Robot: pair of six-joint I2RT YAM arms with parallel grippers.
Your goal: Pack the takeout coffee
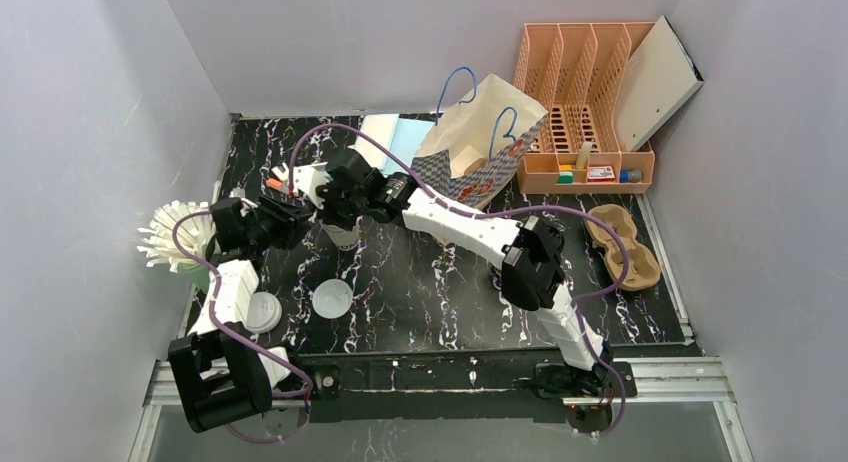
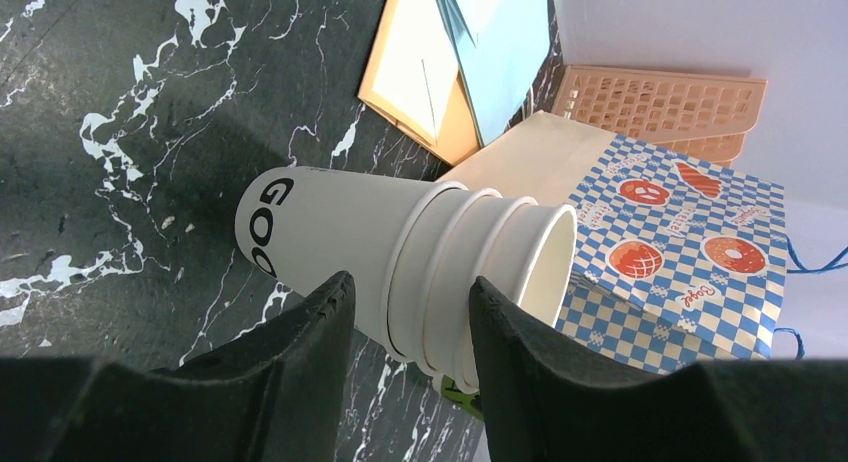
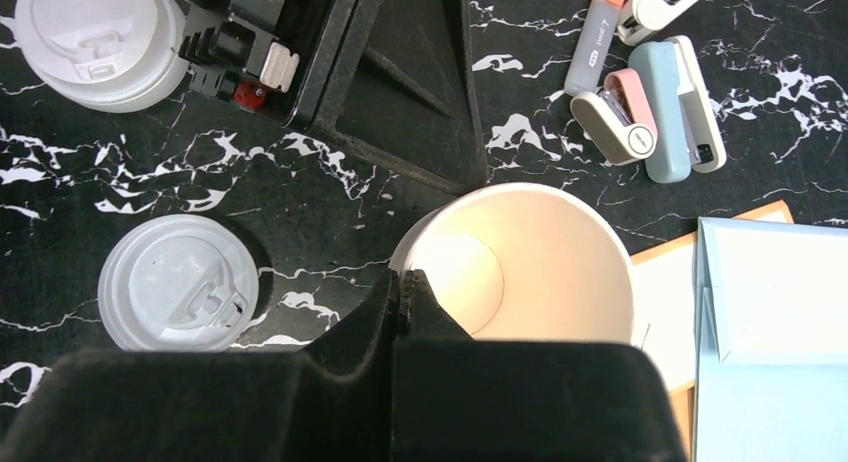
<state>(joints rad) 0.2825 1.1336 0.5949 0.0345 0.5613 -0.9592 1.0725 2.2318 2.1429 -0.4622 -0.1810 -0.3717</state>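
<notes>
We see both arms reaching to one spot on the black marbled table (image 1: 440,292), left of its middle, where a stack of cream paper cups (image 2: 330,232) stands mouth up. The left gripper (image 2: 412,280) comes at the stack from the side with its fingers apart. The cups show in the gap beyond them, and we cannot tell whether either finger touches the paper. The right gripper (image 3: 405,282) hangs over the stack with its fingers pressed together right at the rim of the top cup (image 3: 530,272), whose pale inside faces the wrist camera. We cannot tell whether the paper wall is pinched between them.

The takeout coffee, the dark green cup, we cannot make out in any of the three views.

Nearer the arm bases a white lid (image 3: 178,282) lies flat on the table, and a small pile of lids (image 3: 95,42) sits just beside the left arm. Behind the stack lie a blue stapler (image 3: 685,102), a pink one (image 3: 615,122) just beside it, and a highlighter (image 3: 598,42). A pale blue folder (image 3: 780,322) rests on a cream sheet (image 2: 415,62) toward the back.

A paper bag (image 1: 480,147) with blue checks and doughnut prints stands open near the back, beside a peach desk organizer (image 1: 590,92). A brown pulp cup carrier (image 1: 625,244) lies by the right edge, well apart from the cups. A holder of white straws (image 1: 180,237) stands at the left edge, next to the left arm.
</notes>
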